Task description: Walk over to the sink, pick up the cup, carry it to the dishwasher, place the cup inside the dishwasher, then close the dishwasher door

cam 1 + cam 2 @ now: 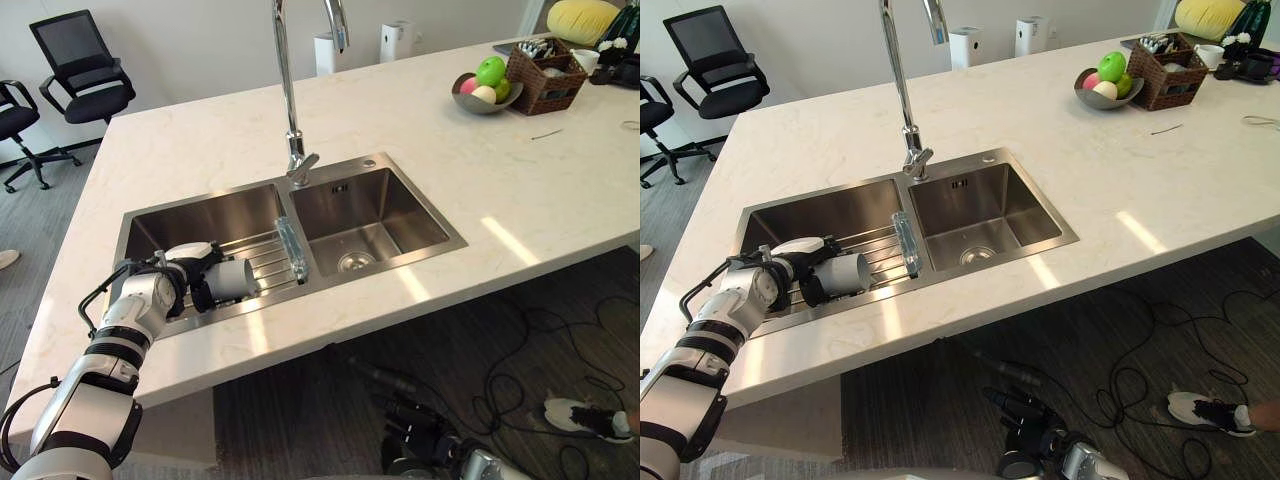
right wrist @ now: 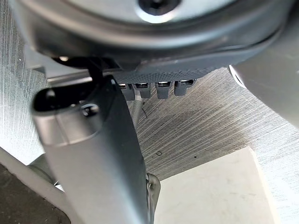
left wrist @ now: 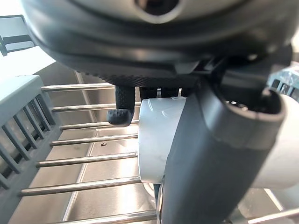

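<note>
1. Left hand [image 1: 195, 280] is down in the left basin of the sink [image 1: 400, 205], with its fingers and thumb curled round the cup [image 1: 233, 280]. The cup is lying on its side on the wire rack [image 1: 268, 262].
2. The hand is still closing, so I'd say the step right now is finishing the grab. After that, go straight up first so the cup clears the rack bars and the basin rim, then swing away.
3. Keep the squeeze steady. The cup looks smooth and round, so I reckon it could roll or slip if it gets tilted fast.
4. Watch the faucet [image 1: 285, 90] just behind the basins on the way out.
5. Right hand [image 2: 93, 154] hangs low over the floor. Can't tell its pose from here.
6. Writing: nothing readable on the cup or the sink, just plain surfaces as far as I can see.
</note>
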Robot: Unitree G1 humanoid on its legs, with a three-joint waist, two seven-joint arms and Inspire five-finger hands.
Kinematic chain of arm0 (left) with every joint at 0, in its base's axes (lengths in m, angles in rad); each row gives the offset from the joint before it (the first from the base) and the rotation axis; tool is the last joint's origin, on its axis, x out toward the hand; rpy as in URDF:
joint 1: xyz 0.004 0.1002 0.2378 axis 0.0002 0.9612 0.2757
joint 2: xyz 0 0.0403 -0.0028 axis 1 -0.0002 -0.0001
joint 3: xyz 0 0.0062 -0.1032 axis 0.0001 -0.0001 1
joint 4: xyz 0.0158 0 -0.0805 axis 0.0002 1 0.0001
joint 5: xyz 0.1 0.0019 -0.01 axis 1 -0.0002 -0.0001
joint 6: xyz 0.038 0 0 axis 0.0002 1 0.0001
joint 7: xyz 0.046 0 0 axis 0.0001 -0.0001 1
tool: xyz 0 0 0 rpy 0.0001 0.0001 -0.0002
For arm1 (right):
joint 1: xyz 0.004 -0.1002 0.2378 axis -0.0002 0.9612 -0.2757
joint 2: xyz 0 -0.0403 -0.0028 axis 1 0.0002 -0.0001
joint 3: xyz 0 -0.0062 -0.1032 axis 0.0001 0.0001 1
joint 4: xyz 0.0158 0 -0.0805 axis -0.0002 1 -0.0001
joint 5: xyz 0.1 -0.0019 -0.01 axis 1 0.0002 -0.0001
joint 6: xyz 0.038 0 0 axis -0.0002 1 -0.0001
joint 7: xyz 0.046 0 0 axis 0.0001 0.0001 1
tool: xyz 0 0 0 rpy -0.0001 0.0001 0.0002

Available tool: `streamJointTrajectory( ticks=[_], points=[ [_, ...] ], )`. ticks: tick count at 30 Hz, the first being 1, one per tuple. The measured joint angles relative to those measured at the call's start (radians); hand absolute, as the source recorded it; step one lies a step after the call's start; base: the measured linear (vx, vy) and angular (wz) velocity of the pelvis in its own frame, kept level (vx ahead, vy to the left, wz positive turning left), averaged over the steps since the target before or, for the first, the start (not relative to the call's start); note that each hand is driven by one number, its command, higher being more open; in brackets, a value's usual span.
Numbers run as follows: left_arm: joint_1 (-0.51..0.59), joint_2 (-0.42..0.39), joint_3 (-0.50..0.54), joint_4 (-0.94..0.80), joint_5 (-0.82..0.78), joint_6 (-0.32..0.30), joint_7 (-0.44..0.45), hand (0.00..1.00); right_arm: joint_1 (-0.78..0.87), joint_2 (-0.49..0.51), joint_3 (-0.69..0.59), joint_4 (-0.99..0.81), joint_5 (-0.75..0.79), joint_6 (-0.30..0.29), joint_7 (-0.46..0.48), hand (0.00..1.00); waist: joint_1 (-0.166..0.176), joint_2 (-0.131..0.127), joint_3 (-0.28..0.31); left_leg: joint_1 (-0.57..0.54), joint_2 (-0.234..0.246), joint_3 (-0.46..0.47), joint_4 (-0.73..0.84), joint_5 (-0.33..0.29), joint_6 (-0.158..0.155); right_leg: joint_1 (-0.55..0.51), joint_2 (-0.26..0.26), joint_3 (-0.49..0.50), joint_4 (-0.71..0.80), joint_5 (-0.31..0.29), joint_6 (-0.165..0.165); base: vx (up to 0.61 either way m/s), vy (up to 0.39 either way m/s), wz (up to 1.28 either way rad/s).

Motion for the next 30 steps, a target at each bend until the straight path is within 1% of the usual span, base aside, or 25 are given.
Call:
streamJointTrajectory(
  ticks=[4, 6, 10, 14, 15, 18, 20, 22, 25, 26, 30],
  points=[
    [0.016, 0.000, 0.001, -0.020, -0.073, 0.001, 0.042, 0.00, 0.001, -0.001, 0.000, 0.003, 0.000, -0.004, 0.000, 1.00, 0.009, -0.002, 0.004, -0.002, -0.001, -0.011, 0.000, 0.000, 0.000, 0.004, -0.003, -0.010, 0.000, -0.001, 0.002, 0.00, 0.000, 0.09],
    [0.045, -0.006, 0.003, -0.065, -0.143, 0.001, 0.061, 0.00, 0.002, 0.000, 0.000, 0.007, 0.000, -0.014, 0.000, 1.00, 0.010, -0.003, 0.006, -0.005, -0.001, -0.026, 0.000, 0.000, 0.001, 0.009, -0.006, -0.024, 0.000, -0.004, 0.005, -0.02, 0.005, 0.17],
    [0.074, -0.005, 0.014, -0.140, -0.222, 0.008, 0.064, 0.00, 0.002, 0.000, -0.002, 0.017, -0.002, -0.022, 0.001, 1.00, 0.023, -0.006, 0.008, -0.005, -0.004, -0.032, -0.004, -0.002, 0.004, 0.012, -0.008, -0.032, 0.000, -0.006, 0.008, -0.01, 0.010, 0.08],
    [0.108, -0.010, 0.035, -0.232, -0.362, 0.015, 0.067, 0.00, 0.003, 0.006, -0.006, 0.024, -0.010, -0.032, 0.001, 1.00, 0.035, -0.013, 0.013, -0.006, -0.005, -0.046, -0.005, -0.004, 0.008, 0.019, -0.011, -0.051, 0.000, -0.006, 0.008, -0.02, 0.011, 0.10],
    [0.123, -0.017, 0.055, -0.267, -0.423, 0.018, 0.068, 0.00, 0.004, 0.006, -0.007, 0.026, -0.011, -0.035, 0.001, 1.00, 0.039, -0.014, 0.013, -0.006, -0.007, -0.053, -0.005, -0.005, 0.009, 0.024, -0.012, -0.059, 0.000, -0.006, 0.008, -0.03, 0.010, 0.15],
    [0.156, -0.041, 0.100, -0.337, -0.538, 0.023, 0.085, 0.00, 0.007, 0.006, -0.009, 0.027, -0.020, -0.036, 0.001, 1.00, 0.046, -0.014, 0.013, -0.007, -0.011, -0.070, -0.004, -0.004, 0.011, 0.033, -0.013, -0.077, 0.000, -0.006, 0.008, -0.04, 0.005, 0.16],
    [0.177, -0.067, 0.144, -0.386, -0.601, 0.024, 0.102, 0.00, 0.011, 0.006, -0.010, 0.025, -0.031, -0.038, 0.001, 1.00, 0.059, -0.015, 0.013, -0.008, -0.013, -0.077, -0.004, -0.003, 0.013, 0.036, -0.017, -0.083, 0.000, -0.006, 0.008, -0.06, 0.009, 0.12],
    [0.214, -0.101, 0.215, -0.466, -0.685, 0.025, 0.141, 0.00, 0.014, 0.006, -0.010, 0.026, -0.042, -0.039, 0.000, 1.00, 0.073, -0.020, 0.015, -0.011, -0.017, -0.083, -0.004, 0.000, 0.018, 0.037, -0.022, -0.088, 0.000, -0.007, 0.009, -0.07, 0.006, 0.08],
    [0.242, -0.130, 0.277, -0.542, -0.755, 0.026, 0.182, 0.00, 0.015, 0.011, -0.011, 0.027, -0.049, -0.042, -0.004, 1.00, 0.089, -0.030, 0.021, -0.013, -0.021, -0.089, -0.004, 0.003, 0.021, 0.038, -0.027, -0.092, 0.000, -0.008, 0.012, -0.07, -0.002, 0.06],
    [0.254, -0.147, 0.298, -0.573, -0.783, 0.026, 0.210, 0.00, 0.017, 0.012, -0.012, 0.027, -0.049, -0.043, -0.008, 1.00, 0.094, -0.033, 0.020, -0.017, -0.023, -0.095, -0.004, 0.005, 0.023, 0.038, -0.029, -0.098, 0.000, -0.009, 0.012, -0.06, -0.004, 0.15],
    [0.307, -0.191, 0.374, -0.657, -0.864, 0.023, 0.286, 0.00, 0.021, 0.018, -0.013, 0.028, -0.051, -0.047, -0.021, 1.00, 0.101, -0.037, 0.018, -0.020, -0.025, -0.113, -0.004, 0.008, 0.025, 0.046, -0.033, -0.113, 0.000, -0.011, 0.015, -0.03, -0.001, 0.12]
  ],
)
